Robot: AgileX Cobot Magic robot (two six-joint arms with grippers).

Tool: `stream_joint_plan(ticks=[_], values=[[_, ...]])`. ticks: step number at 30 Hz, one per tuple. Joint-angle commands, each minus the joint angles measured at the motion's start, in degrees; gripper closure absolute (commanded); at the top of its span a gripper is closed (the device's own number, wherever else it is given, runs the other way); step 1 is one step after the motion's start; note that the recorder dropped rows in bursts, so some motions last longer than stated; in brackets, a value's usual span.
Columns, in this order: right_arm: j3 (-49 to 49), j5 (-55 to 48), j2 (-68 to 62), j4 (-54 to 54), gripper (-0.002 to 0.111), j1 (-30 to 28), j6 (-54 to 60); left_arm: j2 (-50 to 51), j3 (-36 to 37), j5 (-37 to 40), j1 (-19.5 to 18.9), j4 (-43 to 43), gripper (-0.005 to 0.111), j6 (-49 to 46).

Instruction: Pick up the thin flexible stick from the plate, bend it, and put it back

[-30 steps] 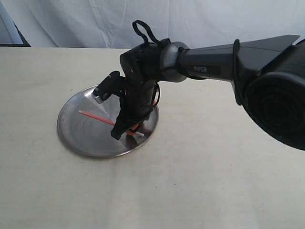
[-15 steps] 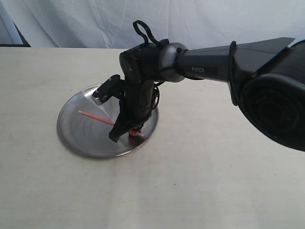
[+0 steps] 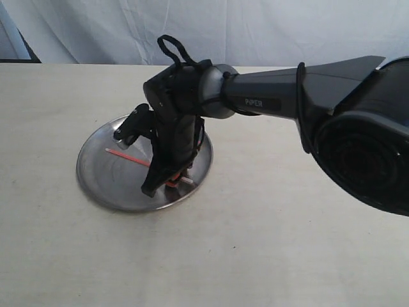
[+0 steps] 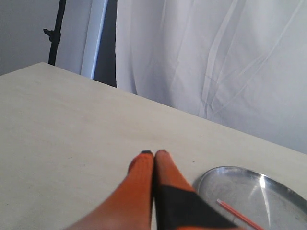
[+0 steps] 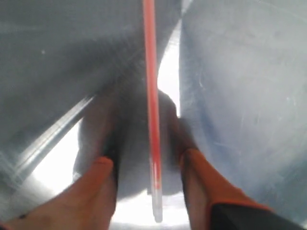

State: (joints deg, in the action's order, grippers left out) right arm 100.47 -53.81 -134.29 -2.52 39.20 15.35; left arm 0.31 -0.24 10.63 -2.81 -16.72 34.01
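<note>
Right gripper (image 5: 146, 160): jaws parted, 2 orange pads straddling the thin flexible stick (image 5: 151, 110) near its pale tip, with a gap on each side. The stick lies flat on the plate (image 3: 105, 182), inside the rim. Left gripper (image 4: 154, 154): pads pressed together, holding nothing, well above the table (image 3: 268, 243), away from the plate.
</note>
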Motion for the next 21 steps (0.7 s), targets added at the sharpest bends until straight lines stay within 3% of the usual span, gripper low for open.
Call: stream_joint_plan(ticks=[1, 6, 13, 21], values=[[-1.45, -0.64, -3.97, 1.63, 0.078, 0.87, -1.4, -0.31, 0.24, -0.3, -0.03, -0.04, 0.107, 0.04], [-1.45, -3.3, -6.43, 2.52, 0.109, 1.28, -1.4, -0.31, 0.24, -0.3, -0.03, -0.04, 0.107, 0.04], [-1.45, -4.69, -5.82, 1.57, 0.109, 1.55, -1.4, -0.31, 0.24, -0.3, -0.03, -0.04, 0.107, 0.04], [-1.45, 3.37, 4.97, 1.71, 0.109, 1.32, -2.96, -0.31, 0.24, -0.3, -0.03, -0.04, 0.107, 0.04]])
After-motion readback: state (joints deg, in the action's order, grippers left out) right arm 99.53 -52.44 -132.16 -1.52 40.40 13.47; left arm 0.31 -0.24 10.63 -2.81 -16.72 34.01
